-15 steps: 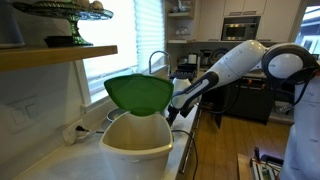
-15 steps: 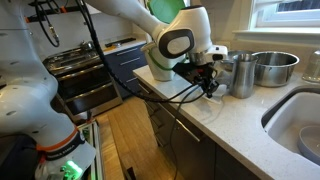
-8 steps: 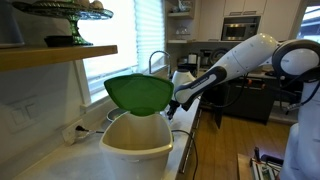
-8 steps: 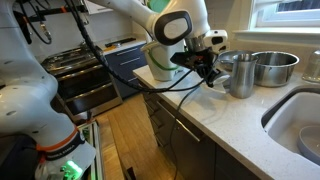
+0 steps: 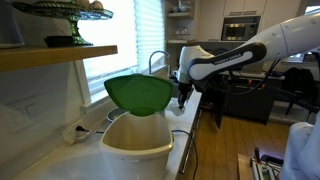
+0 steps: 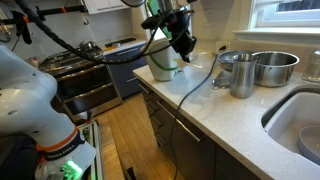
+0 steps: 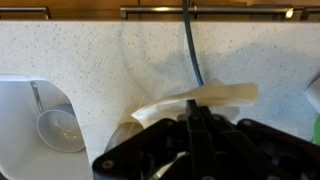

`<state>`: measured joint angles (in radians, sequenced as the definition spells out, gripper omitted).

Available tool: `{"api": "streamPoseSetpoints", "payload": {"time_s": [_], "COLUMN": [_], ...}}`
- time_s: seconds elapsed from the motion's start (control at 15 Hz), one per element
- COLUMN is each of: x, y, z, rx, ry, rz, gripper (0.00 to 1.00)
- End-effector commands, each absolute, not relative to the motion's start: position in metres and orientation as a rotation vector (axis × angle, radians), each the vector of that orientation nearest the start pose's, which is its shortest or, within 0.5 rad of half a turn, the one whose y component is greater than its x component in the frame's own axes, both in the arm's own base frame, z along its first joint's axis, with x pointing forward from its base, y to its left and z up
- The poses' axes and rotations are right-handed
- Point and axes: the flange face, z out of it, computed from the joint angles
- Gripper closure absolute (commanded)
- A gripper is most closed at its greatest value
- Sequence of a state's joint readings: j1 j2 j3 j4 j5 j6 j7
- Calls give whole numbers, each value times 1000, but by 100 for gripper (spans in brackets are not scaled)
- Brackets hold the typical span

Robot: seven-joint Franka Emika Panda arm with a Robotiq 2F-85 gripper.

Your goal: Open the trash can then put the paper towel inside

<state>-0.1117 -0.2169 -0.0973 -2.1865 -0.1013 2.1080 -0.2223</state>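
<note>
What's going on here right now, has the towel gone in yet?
Not yet. The trash can already stands open, its green lid raised. The arm's gripper is beyond the bin, above the counter, not over the opening. In the wrist view the paper towel shows right at the gripper's tips; it is gripped and lifted off the counter.
</note>
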Motion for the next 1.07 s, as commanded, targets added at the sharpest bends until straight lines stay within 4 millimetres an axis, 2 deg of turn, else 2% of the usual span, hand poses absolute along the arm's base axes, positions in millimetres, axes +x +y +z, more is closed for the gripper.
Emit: {"api": "streamPoseSetpoints", "payload": {"time_s": [0.0, 0.2, 0.4, 0.47, 0.67, 0.93, 1.0], "x": [443, 419, 400, 418, 407, 406, 401], "y": [-90, -73, -59, -69, -62, -62, -54], "z": [523, 547, 560, 560, 566, 564, 569], "rx": [-3253, -3216, -3179, -3207, -3198, -3197, -3143], "ry": [-137, -121, -116, -137, -143, -142, -152], "rz": [-93, -43, -89, -69, -101, -97, -86], "gripper": [100, 100, 100, 99, 99, 100, 100]}}
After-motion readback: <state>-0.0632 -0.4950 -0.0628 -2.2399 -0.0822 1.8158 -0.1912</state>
